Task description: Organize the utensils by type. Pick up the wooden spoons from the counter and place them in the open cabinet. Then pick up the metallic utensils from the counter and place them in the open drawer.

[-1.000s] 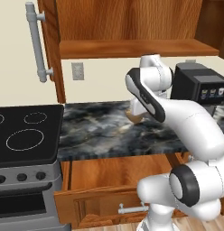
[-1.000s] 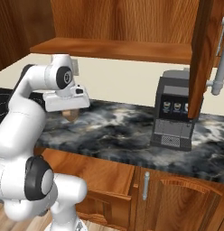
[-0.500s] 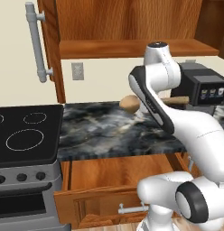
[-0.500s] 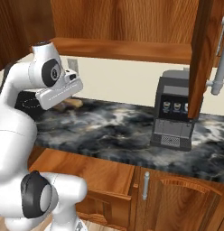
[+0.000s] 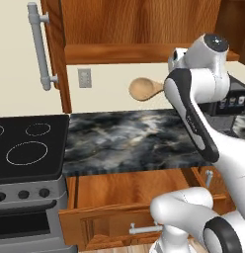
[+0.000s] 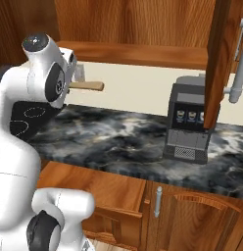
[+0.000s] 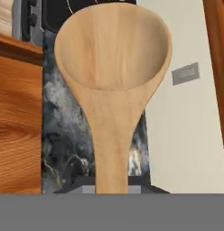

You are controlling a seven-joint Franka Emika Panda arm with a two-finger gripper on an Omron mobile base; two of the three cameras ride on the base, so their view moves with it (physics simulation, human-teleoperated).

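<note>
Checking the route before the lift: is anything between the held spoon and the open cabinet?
Nothing visible. The spoon hangs in open air just below the cabinet shelf, whose front edge is bare; the cabinet door is swung aside.

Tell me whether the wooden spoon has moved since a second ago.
Yes. The wooden spoon has risen off the counter and now hangs level with the wall outlet, just below the cabinet shelf.

Spoon (image 5: 145, 89) above counter (image 5: 129, 138) — drawer (image 5: 119, 190) below

A cream wall (image 5: 109, 86) with a grey outlet (image 5: 85, 77) is in the upper middle; a black stove (image 5: 25, 148) is at the left; a coffee machine (image 6: 188, 117) stands at the right.
</note>
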